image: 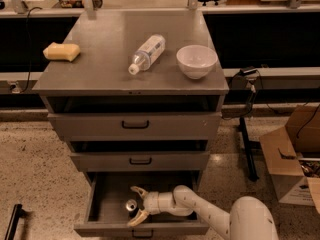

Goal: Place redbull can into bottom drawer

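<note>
The bottom drawer (107, 228) of the grey cabinet is pulled out. The redbull can (131, 204) stands upright on the drawer's floor, and I see mostly its silver top. My gripper (133, 206) reaches into the drawer from the right, with the white arm coming in from the lower right. Its two fingers (138, 191) are spread apart, one behind the can and one in front of it, so the can sits between them without being clamped.
On the cabinet top lie a yellow sponge (61, 51), a clear plastic bottle (146, 53) on its side and a white bowl (196, 60). The two upper drawers (135, 125) are shut. A cardboard box (295, 154) and a dark stand (246, 134) are on the right.
</note>
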Robot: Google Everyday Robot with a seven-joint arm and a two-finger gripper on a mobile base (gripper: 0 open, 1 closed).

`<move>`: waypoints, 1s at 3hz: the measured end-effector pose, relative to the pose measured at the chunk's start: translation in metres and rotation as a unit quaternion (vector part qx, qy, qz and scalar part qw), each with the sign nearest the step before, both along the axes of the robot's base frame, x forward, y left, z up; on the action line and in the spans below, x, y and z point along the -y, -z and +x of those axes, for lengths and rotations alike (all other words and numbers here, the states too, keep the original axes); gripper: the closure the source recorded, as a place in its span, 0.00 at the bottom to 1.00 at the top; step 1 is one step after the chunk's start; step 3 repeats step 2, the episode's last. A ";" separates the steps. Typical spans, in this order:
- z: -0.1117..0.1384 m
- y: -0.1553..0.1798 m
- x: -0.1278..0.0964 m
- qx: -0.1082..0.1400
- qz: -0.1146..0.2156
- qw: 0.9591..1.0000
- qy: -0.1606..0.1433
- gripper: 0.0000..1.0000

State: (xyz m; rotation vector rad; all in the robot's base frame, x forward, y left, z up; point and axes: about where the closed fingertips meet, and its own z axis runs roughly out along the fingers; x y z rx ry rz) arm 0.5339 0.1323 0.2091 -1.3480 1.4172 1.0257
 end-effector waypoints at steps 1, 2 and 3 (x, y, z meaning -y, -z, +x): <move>-0.008 -0.027 0.016 0.014 0.003 1.000 0.005 0.00; -0.012 -0.028 0.017 0.012 0.005 1.000 0.004 0.00; -0.012 -0.028 0.017 0.012 0.005 1.000 0.004 0.00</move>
